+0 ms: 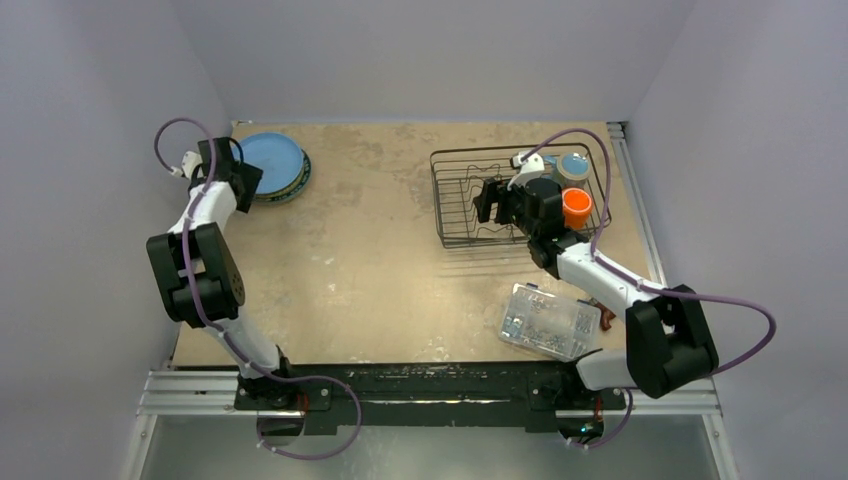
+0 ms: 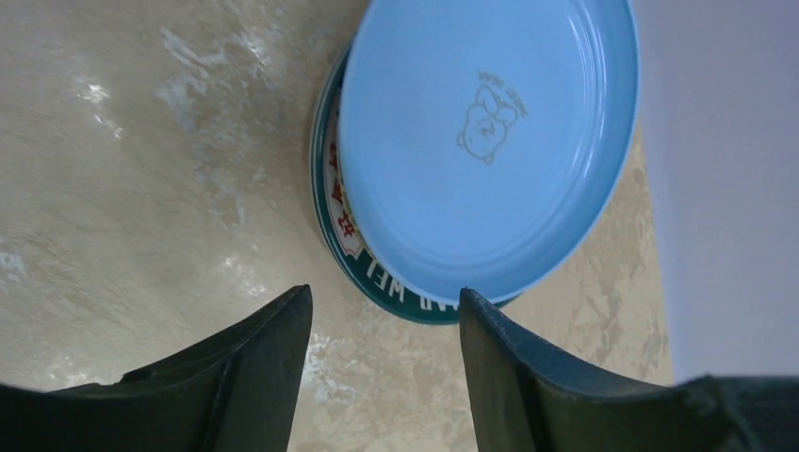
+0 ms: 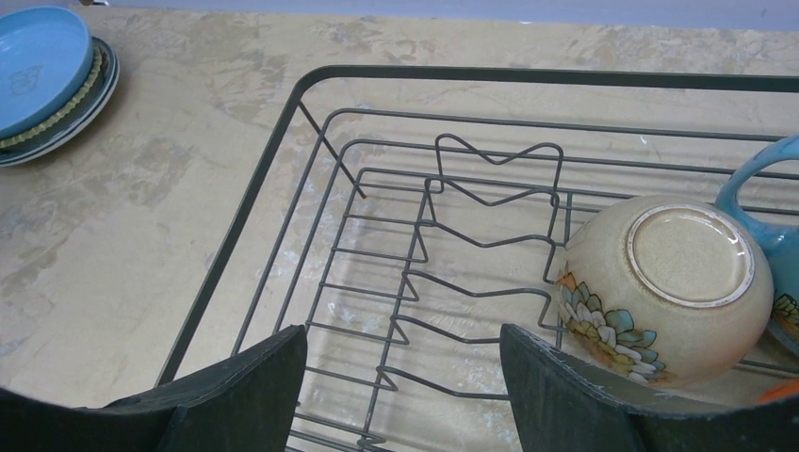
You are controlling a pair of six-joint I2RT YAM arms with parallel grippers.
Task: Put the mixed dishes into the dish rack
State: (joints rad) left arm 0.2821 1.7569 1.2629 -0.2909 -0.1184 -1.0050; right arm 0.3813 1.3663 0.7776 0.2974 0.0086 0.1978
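The left end effector [image 2: 382,299], half open and empty, has the blue plate [image 2: 485,141] lying flat atop the other plates [image 2: 339,231] just ahead of it at the surface's [image 2: 141,169] far-left corner, well apart from the dish rack [image 3: 528,73], over which the right end effector [image 3: 403,334] hangs open and empty.

The black wire dish rack [image 1: 437,200] holds a tilted, upturned cream floral bowl [image 3: 660,287], a light-blue mug [image 1: 573,167] and an orange cup [image 1: 577,207] at its right end. Well left of the rack, the blue plate [image 1: 270,162] lies flat on a yellow plate atop a green-rimmed plate [image 2: 377,282].
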